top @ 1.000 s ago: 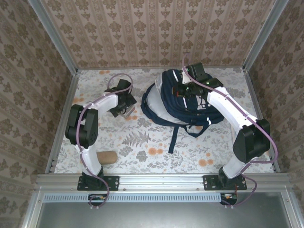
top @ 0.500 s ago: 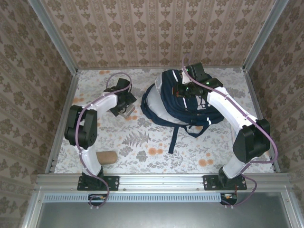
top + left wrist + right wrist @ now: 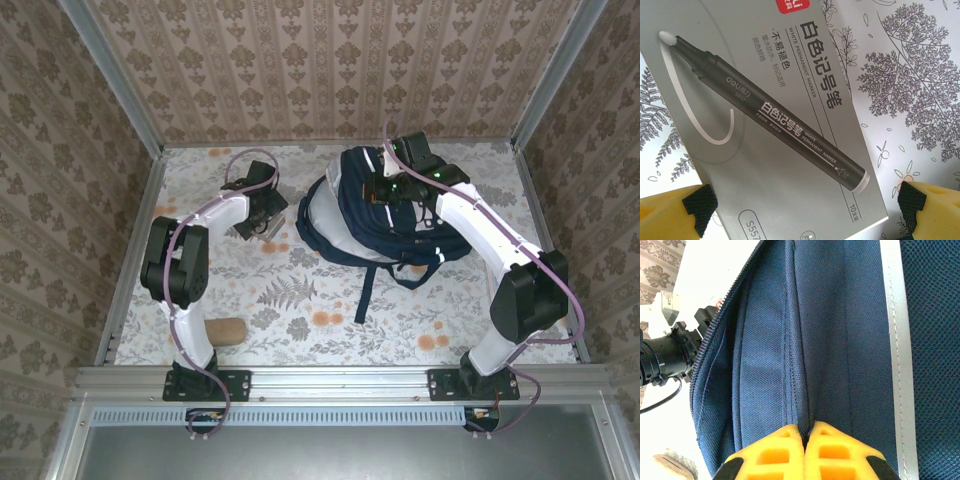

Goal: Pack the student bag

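The right tool (image 3: 805, 440) is clamped tight on a raised fold of navy fabric, its yellow fingertips (image 3: 782, 447) pressed together with the seam pinched between them. That fabric belongs to the student bag (image 3: 350, 210), which lies flat at the far right of the bench (image 3: 330, 320), with the right tool (image 3: 385, 190) on its upper part. A pale stripe (image 3: 890, 340) runs down the cloth just beside the pinch, with dark mesh (image 3: 935, 340) past it. Dark straps (image 3: 365, 290) trail from the bag toward the near edge.

The left tool (image 3: 800, 210) stands wide apart, holding nothing, one yellow fingertip (image 3: 670, 210) at each lower corner of its wrist view. Between and below them lies a flat grey box (image 3: 765, 190) on the floral cloth, just left of the bag but apart from it. The box lid carries a printed picture of a dark marker with a white tip, lettered "deli" and "WHITE PERMANENT MARKER" alongside Chinese characters. The same English line repeats on the lid, with "S55" cut off at the edge and a red corner tab at the top.

A tan roll (image 3: 225, 330) lies near the left arm's base, well apart from both.
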You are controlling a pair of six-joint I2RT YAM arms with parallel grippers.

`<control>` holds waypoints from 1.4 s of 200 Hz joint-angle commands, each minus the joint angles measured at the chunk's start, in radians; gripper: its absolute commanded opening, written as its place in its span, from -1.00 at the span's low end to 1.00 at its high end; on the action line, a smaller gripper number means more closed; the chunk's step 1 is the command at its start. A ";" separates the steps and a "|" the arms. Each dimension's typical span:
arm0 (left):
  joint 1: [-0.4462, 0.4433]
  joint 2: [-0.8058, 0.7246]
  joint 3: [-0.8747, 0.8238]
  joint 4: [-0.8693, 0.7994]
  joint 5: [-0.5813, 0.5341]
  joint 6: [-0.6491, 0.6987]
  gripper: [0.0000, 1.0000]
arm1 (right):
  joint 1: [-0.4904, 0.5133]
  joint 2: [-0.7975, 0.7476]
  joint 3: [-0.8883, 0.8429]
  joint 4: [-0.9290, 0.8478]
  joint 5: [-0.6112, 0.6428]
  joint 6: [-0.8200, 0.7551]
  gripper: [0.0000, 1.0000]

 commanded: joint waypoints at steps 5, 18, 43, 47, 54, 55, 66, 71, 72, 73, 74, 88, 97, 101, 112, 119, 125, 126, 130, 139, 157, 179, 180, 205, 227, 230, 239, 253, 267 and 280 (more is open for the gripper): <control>0.008 0.080 -0.044 -0.082 0.068 -0.047 1.00 | 0.021 -0.020 0.012 0.043 -0.054 0.013 -0.98; 0.008 0.061 -0.051 -0.096 0.058 -0.054 1.00 | 0.021 -0.018 0.012 0.042 -0.056 0.013 -0.97; 0.016 0.022 -0.058 -0.133 0.022 -0.037 1.00 | 0.021 -0.017 0.011 0.042 -0.058 0.016 -0.97; 0.018 0.014 -0.062 -0.136 0.019 -0.031 1.00 | 0.022 -0.017 0.011 0.043 -0.058 0.016 -0.96; 0.023 0.002 -0.069 -0.142 0.014 -0.022 1.00 | 0.021 -0.017 0.011 0.042 -0.060 0.016 -0.96; 0.025 0.001 -0.070 -0.144 0.013 -0.021 1.00 | 0.021 -0.017 0.010 0.042 -0.060 0.017 -0.96; 0.034 -0.019 -0.088 -0.148 0.012 -0.006 1.00 | 0.021 -0.018 0.009 0.042 -0.060 0.017 -0.96; 0.039 -0.029 -0.097 -0.149 0.013 -0.001 1.00 | 0.021 -0.018 0.009 0.042 -0.060 0.018 -0.96; 0.039 -0.031 -0.100 -0.149 0.013 0.000 1.00 | 0.021 -0.018 0.008 0.042 -0.061 0.018 -0.96; 0.040 -0.033 -0.101 -0.148 0.013 0.002 1.00 | 0.021 -0.019 0.009 0.042 -0.060 0.017 -0.96; 0.042 -0.035 -0.103 -0.149 0.013 0.003 1.00 | 0.021 -0.019 0.008 0.042 -0.061 0.018 -0.96; 0.053 -0.060 -0.128 -0.144 0.015 0.027 1.00 | 0.021 -0.019 0.006 0.043 -0.061 0.019 -0.96; 0.060 -0.071 -0.144 -0.144 0.015 0.043 1.00 | 0.021 -0.019 0.005 0.045 -0.062 0.020 -0.96; 0.064 -0.077 -0.153 -0.145 0.016 0.048 1.00 | 0.021 -0.019 0.006 0.044 -0.062 0.021 -0.96; 0.071 -0.095 -0.168 -0.143 0.018 0.061 1.00 | 0.022 -0.017 0.005 0.045 -0.064 0.023 -0.96; 0.073 -0.110 -0.180 -0.139 0.016 0.072 1.00 | 0.022 -0.017 0.006 0.045 -0.063 0.024 -0.96; 0.075 -0.122 -0.192 -0.133 0.017 0.082 1.00 | 0.024 -0.017 0.005 0.045 -0.063 0.023 -0.96; 0.075 -0.122 -0.193 -0.131 0.018 0.084 1.00 | 0.025 -0.016 0.005 0.045 -0.064 0.024 -0.96; 0.076 -0.130 -0.201 -0.130 0.018 0.087 1.00 | 0.025 -0.017 0.005 0.044 -0.064 0.024 -0.96; 0.081 -0.139 -0.212 -0.121 0.028 0.104 1.00 | 0.025 -0.019 0.006 0.044 -0.063 0.024 -0.96; 0.090 -0.137 -0.215 -0.114 0.043 0.132 1.00 | 0.026 -0.018 0.005 0.045 -0.061 0.026 -0.96; 0.094 -0.122 -0.215 -0.093 0.059 0.165 0.96 | 0.028 -0.017 0.004 0.045 -0.062 0.026 -0.95; 0.094 -0.122 -0.216 -0.092 0.059 0.166 0.96 | 0.028 -0.016 0.004 0.045 -0.063 0.026 -0.95; 0.095 -0.100 -0.210 -0.085 0.064 0.187 0.88 | 0.030 -0.021 0.001 0.042 -0.060 0.028 -0.95; 0.094 -0.110 -0.216 -0.082 0.064 0.198 0.73 | 0.030 -0.028 -0.006 0.043 -0.052 0.024 -0.95; 0.094 -0.115 -0.218 -0.081 0.065 0.199 0.72 | 0.031 -0.029 -0.007 0.042 -0.051 0.025 -0.95; 0.090 -0.131 -0.223 -0.076 0.063 0.204 0.70 | 0.030 -0.032 -0.008 0.042 -0.049 0.025 -0.95; 0.080 -0.156 -0.222 -0.082 0.060 0.209 0.69 | 0.031 -0.035 -0.007 0.042 -0.049 0.027 -0.95; 0.059 -0.179 -0.214 -0.094 0.060 0.210 0.69 | 0.027 -0.040 -0.002 0.042 -0.049 0.030 -0.95; 0.036 -0.199 -0.197 -0.112 0.063 0.205 0.71 | 0.018 -0.047 0.001 0.047 -0.061 0.043 -0.95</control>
